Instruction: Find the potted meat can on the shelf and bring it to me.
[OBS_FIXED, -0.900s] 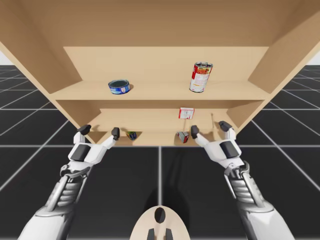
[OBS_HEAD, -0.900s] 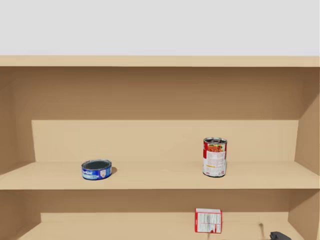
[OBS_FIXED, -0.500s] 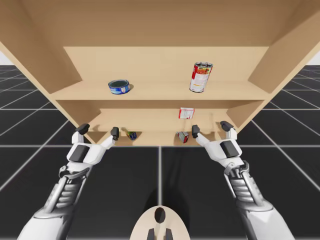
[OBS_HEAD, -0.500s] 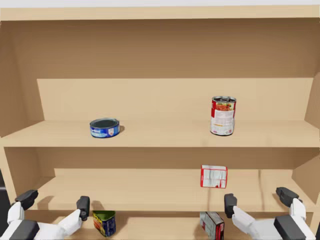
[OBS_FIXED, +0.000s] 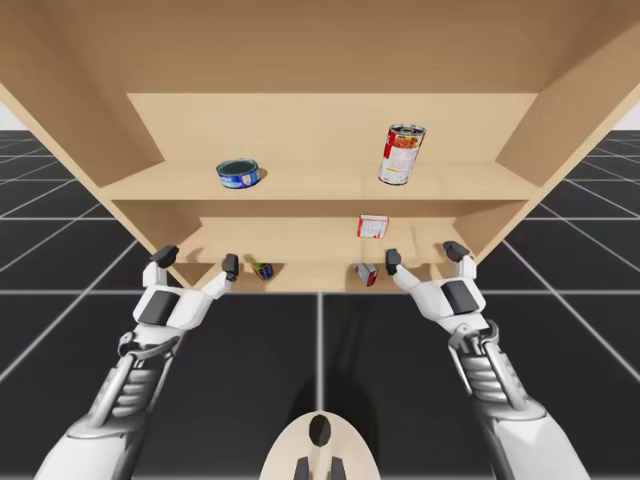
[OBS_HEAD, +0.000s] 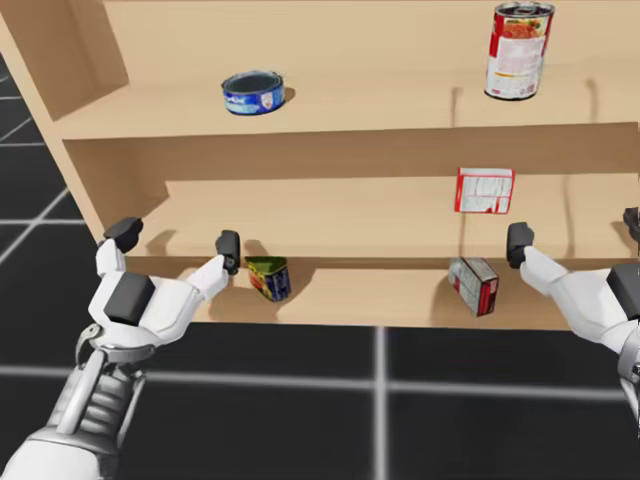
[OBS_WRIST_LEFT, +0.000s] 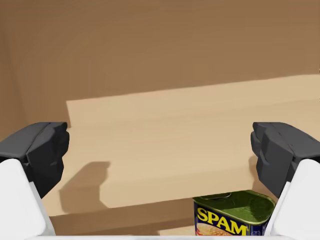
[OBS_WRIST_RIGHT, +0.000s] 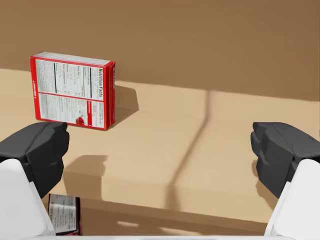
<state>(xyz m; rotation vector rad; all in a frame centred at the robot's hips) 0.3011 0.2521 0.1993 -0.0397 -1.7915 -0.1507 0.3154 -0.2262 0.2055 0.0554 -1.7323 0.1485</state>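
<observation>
The potted meat can (OBS_HEAD: 268, 278), a small blue-and-yellow can with a green top, stands on the lowest shelf board; it is also in the high view (OBS_FIXED: 263, 270). My left gripper (OBS_HEAD: 176, 240) hovers open just in front of the shelf, with the can slightly right of and below its right fingertip. In the left wrist view the can (OBS_WRIST_LEFT: 232, 217) sits low beside the right finger, and the left gripper (OBS_WRIST_LEFT: 159, 150) has nothing between its fingers. My right gripper (OBS_FIXED: 424, 256) is open and empty before the middle shelf, far right of the can.
The wooden shelf (OBS_FIXED: 320, 196) carries a flat blue tin (OBS_HEAD: 253, 92) and a tall red-and-white can (OBS_HEAD: 518, 50) on its upper board. A red-and-white box (OBS_WRIST_RIGHT: 74, 91) stands on the middle board. Another red box (OBS_HEAD: 475, 284) leans on the lowest board.
My head has turned downward, so the lower shelves and both arms now show. My right gripper has edged slightly up and right. The left arm has barely moved.
</observation>
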